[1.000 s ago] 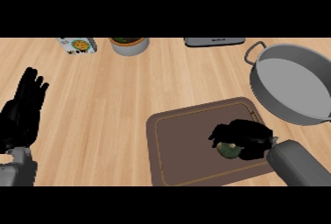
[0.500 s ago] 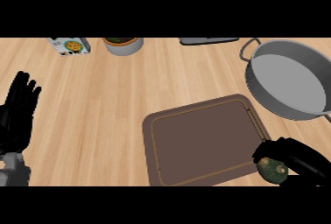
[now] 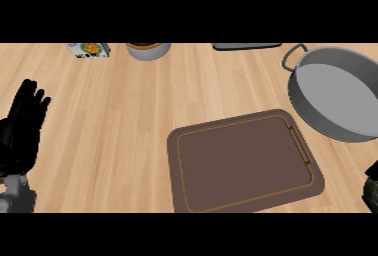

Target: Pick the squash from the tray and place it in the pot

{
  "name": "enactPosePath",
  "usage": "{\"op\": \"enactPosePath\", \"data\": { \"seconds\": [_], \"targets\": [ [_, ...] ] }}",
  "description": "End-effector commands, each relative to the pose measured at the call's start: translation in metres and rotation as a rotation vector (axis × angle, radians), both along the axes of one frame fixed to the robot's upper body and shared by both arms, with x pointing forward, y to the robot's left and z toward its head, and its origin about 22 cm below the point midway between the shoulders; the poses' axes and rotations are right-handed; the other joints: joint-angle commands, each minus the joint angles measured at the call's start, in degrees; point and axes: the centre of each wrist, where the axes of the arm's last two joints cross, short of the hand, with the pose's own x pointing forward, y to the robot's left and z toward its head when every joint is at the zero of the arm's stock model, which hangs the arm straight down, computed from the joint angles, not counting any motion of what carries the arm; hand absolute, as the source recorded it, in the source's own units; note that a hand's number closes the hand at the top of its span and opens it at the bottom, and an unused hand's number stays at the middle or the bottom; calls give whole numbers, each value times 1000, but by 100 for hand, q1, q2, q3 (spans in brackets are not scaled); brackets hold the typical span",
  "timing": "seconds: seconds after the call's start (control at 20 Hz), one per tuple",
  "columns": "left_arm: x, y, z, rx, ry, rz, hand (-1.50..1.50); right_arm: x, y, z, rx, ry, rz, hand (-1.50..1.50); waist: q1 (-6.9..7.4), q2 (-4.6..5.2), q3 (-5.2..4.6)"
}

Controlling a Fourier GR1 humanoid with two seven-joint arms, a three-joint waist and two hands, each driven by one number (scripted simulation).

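The brown tray [image 3: 179, 165] lies at the lower middle of the counter with nothing on it. The grey pot [image 3: 325, 117] stands at the right, behind the tray, and its inside is bare. Only a sliver of my right hand [image 3: 374, 175] shows at the right edge, beside the tray's right side. A dark green bit of the squash [image 3: 371, 194] shows against it, and the rest of both is cut off by the edge. My left hand [image 3: 21, 135] rests open at the far left with its fingers up.
Along the back edge stand a small printed carton [image 3: 88, 48], a grey cup [image 3: 148, 50] and a dark flat object [image 3: 247, 46]. Bare wooden counter [image 3: 111, 110] lies between my left hand and the tray.
My right hand lifted the squash off the tray's right part and carried it right, almost out of view. The tray is left bare. My left hand stayed in place.
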Motion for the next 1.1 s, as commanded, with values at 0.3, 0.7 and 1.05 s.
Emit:
{"op": "enactPosePath", "data": {
  "seconds": [0.3,0.7,1.05],
  "targets": [
    [31,-30,13,-2,-17,-98,0,-14,-65,73,153,-9,-230,150,476,113,22],
    [28,-32,17,-15,-33,-117,0,53,-77,64,180,41,-292,150,623,131,25],
    [28,-35,3,-16,-32,-122,0,62,-91,45,-61,-165,-463,150,671,180,31]
  ]
}}
